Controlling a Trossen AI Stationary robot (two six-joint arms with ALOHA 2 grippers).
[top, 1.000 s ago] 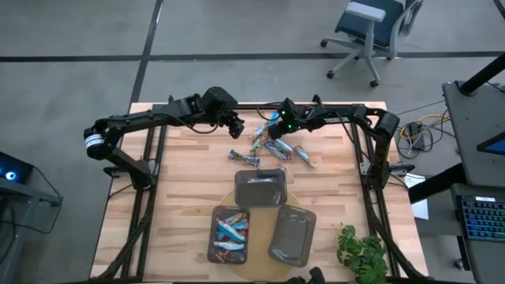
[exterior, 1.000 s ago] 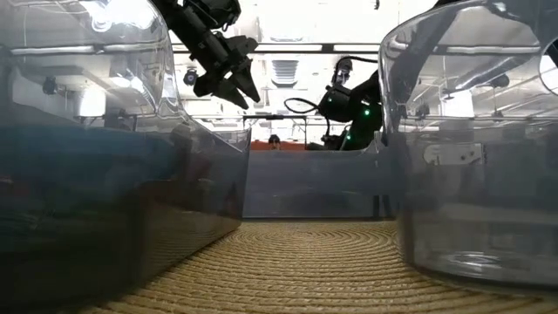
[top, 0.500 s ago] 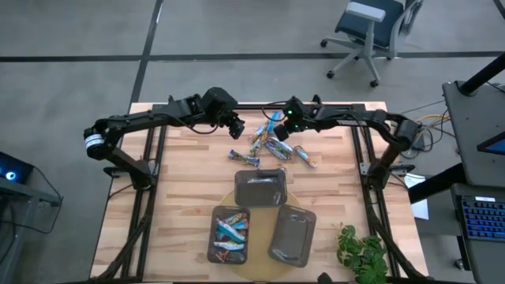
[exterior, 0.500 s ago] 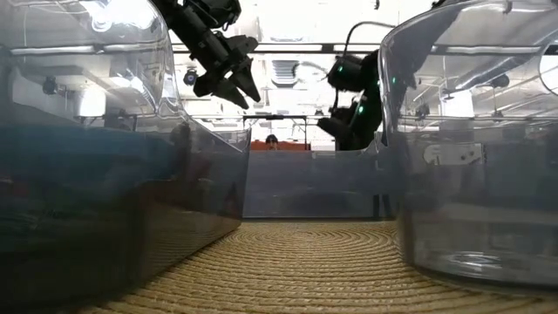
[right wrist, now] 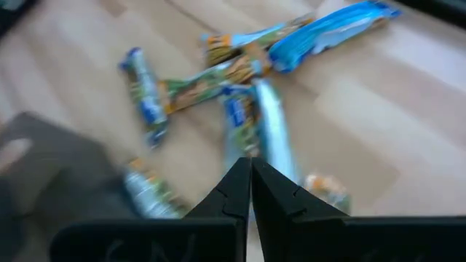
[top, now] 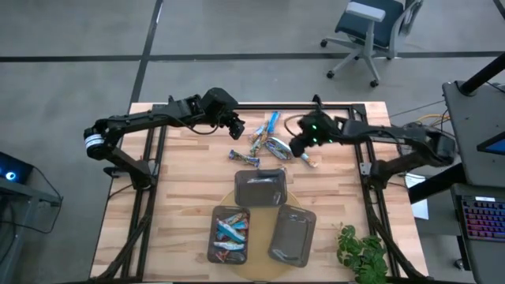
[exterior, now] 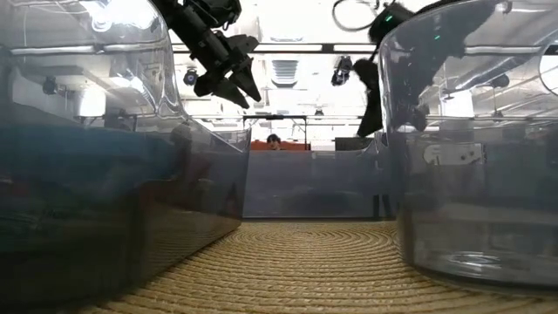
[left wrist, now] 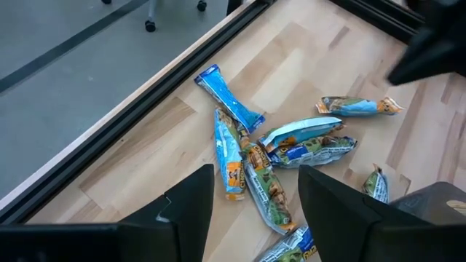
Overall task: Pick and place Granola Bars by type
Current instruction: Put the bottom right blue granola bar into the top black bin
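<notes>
Right gripper (top: 298, 147) hangs with its two fingers pressed together and nothing between them, just above the loose granola bars (top: 268, 143) scattered on the wooden table (top: 181, 189); one bar (top: 308, 157) lies just beside it; left gripper (top: 237, 128) hovers on the far side of that pile, fingers (left wrist: 191, 201) parted and empty; nearer the front edge sit three grey trays, one (top: 229, 233) holding more bars.

granola bars (right wrist: 240, 80) (right wrist) motion-blurred
</notes>
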